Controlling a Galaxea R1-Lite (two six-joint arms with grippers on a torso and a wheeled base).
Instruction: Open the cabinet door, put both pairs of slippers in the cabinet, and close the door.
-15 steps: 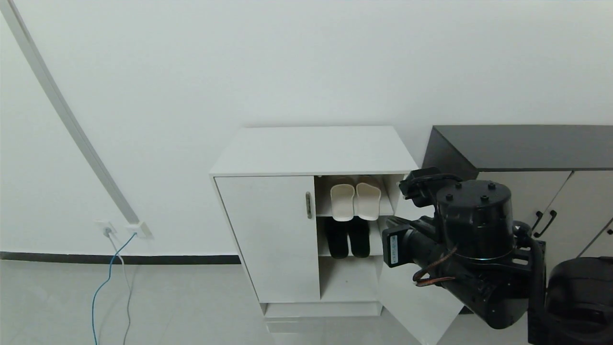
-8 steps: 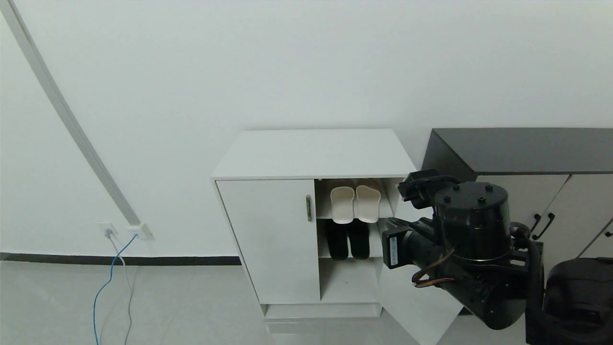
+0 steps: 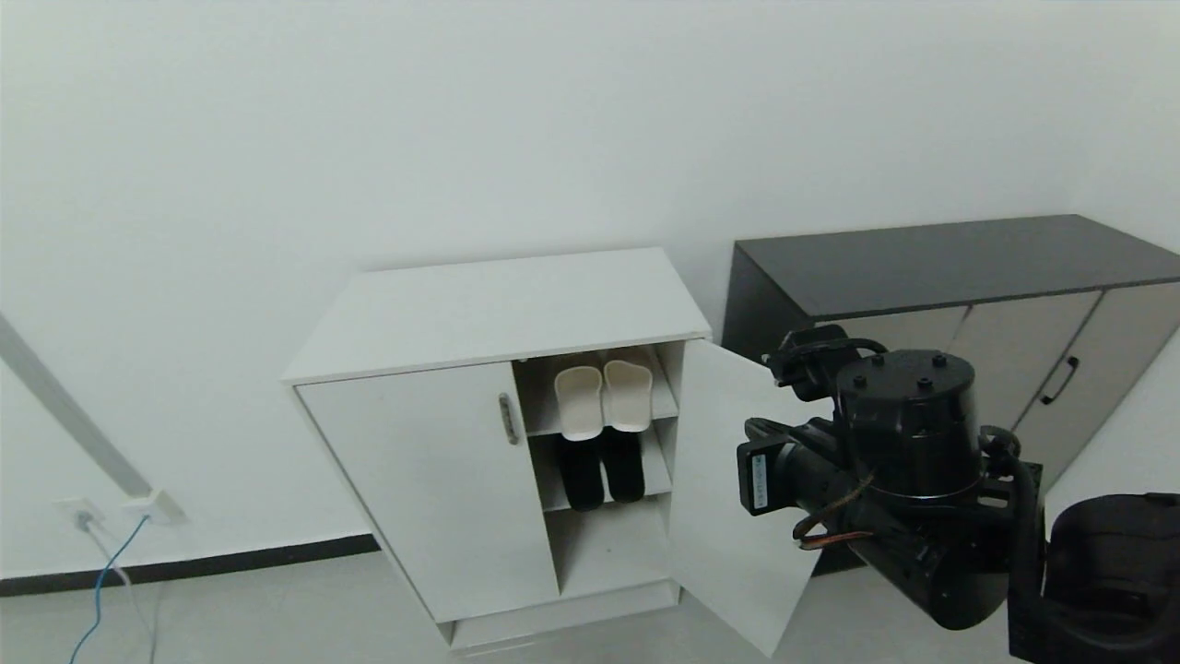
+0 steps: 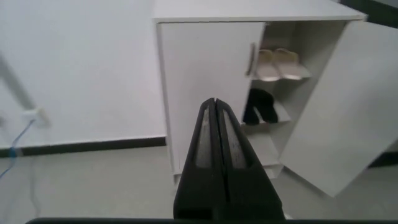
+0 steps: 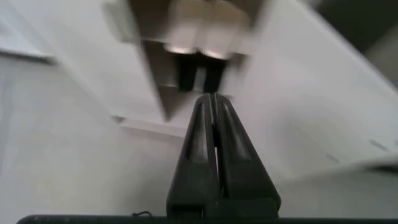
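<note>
Cabinet [image 3: 498, 314] door [image 3: 728, 498] open, white slippers [image 3: 604, 398] shelved above black slippers [image 3: 602, 475]. Left hand [image 4: 215, 104] and right hand [image 5: 214, 99] closed, empty.

A plain white wall [image 3: 461, 111] meets a pale grey floor [image 3: 230, 618] at a black skirting strip [image 3: 184, 564]. On the right stands a black-topped, grey-doored sideboard [image 3: 922, 254]. On the left, a slanting white cable duct [image 3: 64, 415] ends at white wall sockets [image 3: 78, 510].

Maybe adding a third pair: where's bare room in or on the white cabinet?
Free: the bottom compartment, below the black slippers; the cabinet top; the dark sideboard top. Crowded: upper shelf taken by white slippers, middle shelf by the black pair. Behind the shut left door: cannot tell.
</note>
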